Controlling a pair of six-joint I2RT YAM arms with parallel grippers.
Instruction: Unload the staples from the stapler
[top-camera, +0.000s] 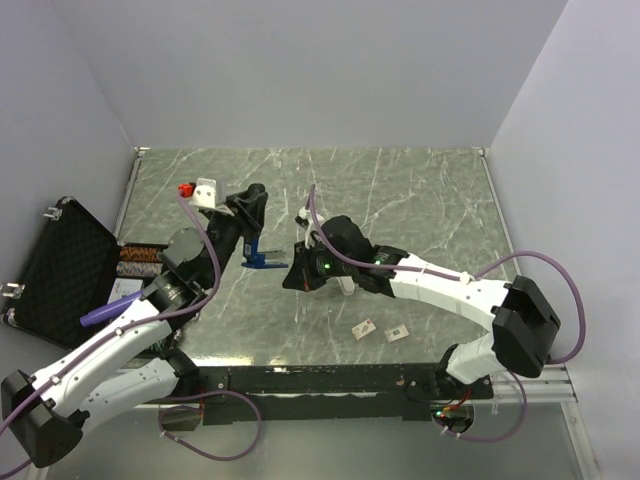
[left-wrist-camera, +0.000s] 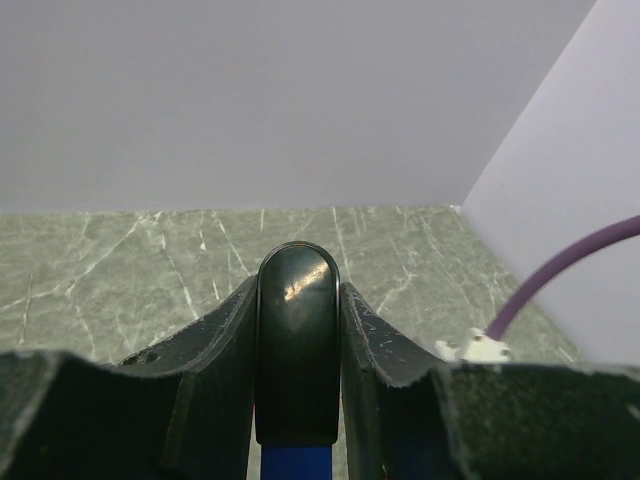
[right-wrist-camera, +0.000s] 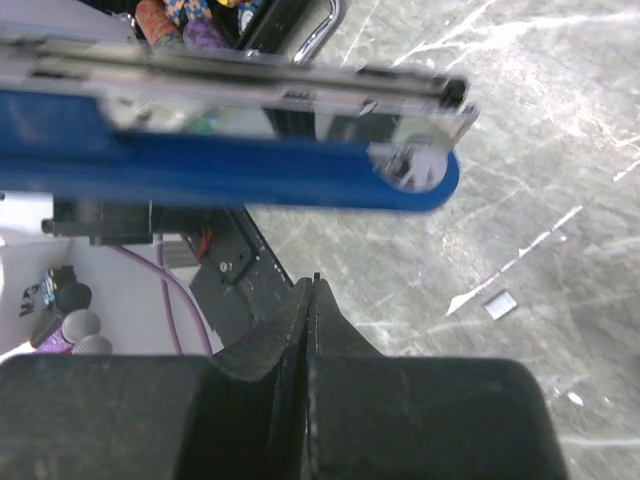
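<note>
Left wrist view shows the left gripper (left-wrist-camera: 297, 300) partly closed on the stapler (left-wrist-camera: 297, 345), clamping its black end. The left arm reaches forward over the marble table (top-camera: 420, 200). The right gripper (right-wrist-camera: 312, 300), pinched shut and empty, sits just beside the metal magazine rail. It should probably slide along that rail gently while the left grip stays firm. I cannot make out the staples.

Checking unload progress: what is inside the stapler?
The right wrist view shows the stapler's blue arm with a silver channel alongside it. The channel is blurred and seen side-on, so whether any staples lie inside cannot be seen.
</note>
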